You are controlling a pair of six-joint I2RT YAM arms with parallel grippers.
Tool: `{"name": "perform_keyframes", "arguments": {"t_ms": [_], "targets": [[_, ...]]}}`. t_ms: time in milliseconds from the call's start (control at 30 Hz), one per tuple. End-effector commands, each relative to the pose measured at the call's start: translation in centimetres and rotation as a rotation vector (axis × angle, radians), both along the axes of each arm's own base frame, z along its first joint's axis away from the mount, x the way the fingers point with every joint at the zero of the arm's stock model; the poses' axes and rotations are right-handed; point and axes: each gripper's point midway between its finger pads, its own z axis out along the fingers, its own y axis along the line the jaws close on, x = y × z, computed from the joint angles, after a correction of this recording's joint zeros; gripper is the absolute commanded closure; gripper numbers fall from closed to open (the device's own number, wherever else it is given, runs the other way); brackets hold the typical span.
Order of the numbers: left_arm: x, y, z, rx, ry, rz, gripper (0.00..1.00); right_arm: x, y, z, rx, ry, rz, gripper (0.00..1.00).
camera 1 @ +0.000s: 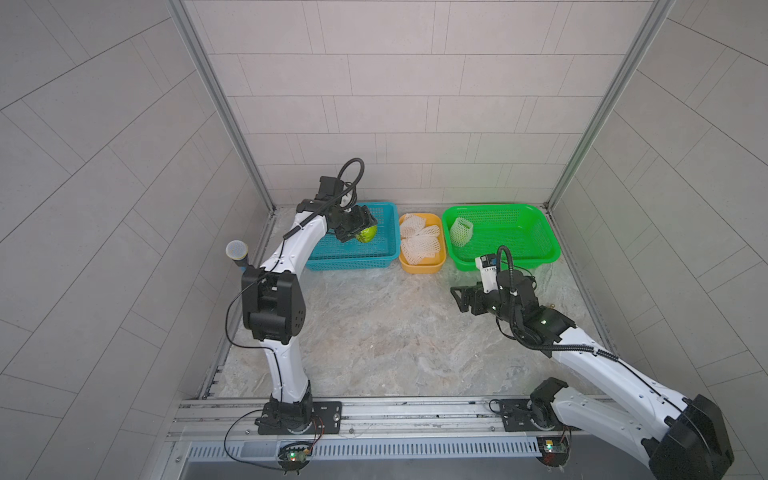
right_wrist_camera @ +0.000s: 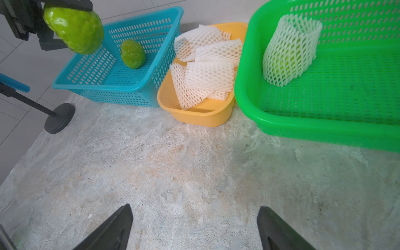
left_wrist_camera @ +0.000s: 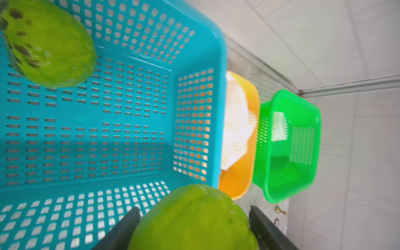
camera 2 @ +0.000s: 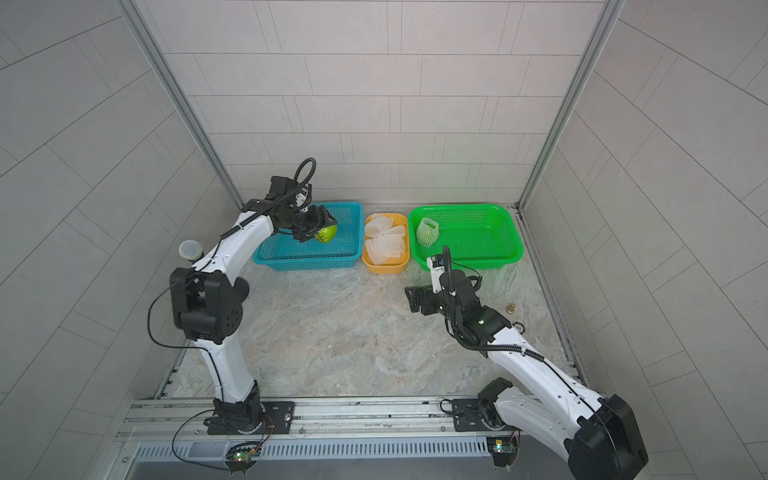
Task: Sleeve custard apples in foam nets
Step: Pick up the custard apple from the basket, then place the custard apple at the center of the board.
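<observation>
Roughly a third done, I judge: the netted custard apple (camera 1: 461, 230) is finished, the second custard apple (right_wrist_camera: 74, 28) is clamped in the left hand (left_wrist_camera: 194, 229) above the blue basket (camera 1: 349, 262), and the right hand (right_wrist_camera: 194, 208) hangs wide open and empty over bare worktop (camera 1: 374, 332). Along the worktop's far edge, the green basket (camera 1: 511, 262) by the right corner holds the netted fruit. The blue basket toward the left holds the bare third custard apple (right_wrist_camera: 132, 54), and the small yellow tub (camera 1: 419, 268) between them holds the spare foam nets (camera 1: 417, 239).
</observation>
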Motion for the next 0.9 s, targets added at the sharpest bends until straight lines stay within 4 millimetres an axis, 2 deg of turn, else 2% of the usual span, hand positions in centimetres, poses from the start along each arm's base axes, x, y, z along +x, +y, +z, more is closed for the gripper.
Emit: {"name": "perform_keyframes", "arguments": {"t_ms": [0, 100, 233, 367, 433, 533, 733, 867], "targets": [[-2.4, -1.1, 3.2, -0.098, -0.057, -0.039, 0.28, -0.1, 0.9, 2.3, 0.015, -0.059, 0.059, 0.06], [-4.8, -1.8, 5.2, -0.182, -0.108, -0.068, 0.28, -0.4, 1.6, 3.5, 0.035, -0.095, 0.107, 0.06], [-8.0, -2.3, 6.2, -0.279, -0.147, -0.087, 0.27, -1.0, 2.9, 4.1, 0.078, -0.116, 0.182, 0.06], [-11.2, -3.2, 6.0, -0.432, -0.169, -0.106, 0.27, -2.4, 5.2, 5.9, 0.210, -0.166, 0.317, 0.06], [-12.7, -3.9, 6.0, -0.534, -0.184, -0.125, 0.27, -3.1, 6.0, 5.6, 0.255, -0.163, 0.369, 0.06], [-14.7, -4.5, 6.0, -0.668, -0.200, -0.150, 0.27, -4.4, 7.4, 6.3, 0.327, -0.175, 0.464, 0.05], [-18.9, -6.3, 7.3, -0.847, -0.238, -0.273, 0.27, -6.8, 10.1, 7.9, 0.479, -0.198, 0.639, 0.02], [-21.3, -7.7, 8.3, -0.953, -0.240, -0.366, 0.27, -8.5, 11.9, 8.5, 0.516, -0.207, 0.749, 0.00]]}}
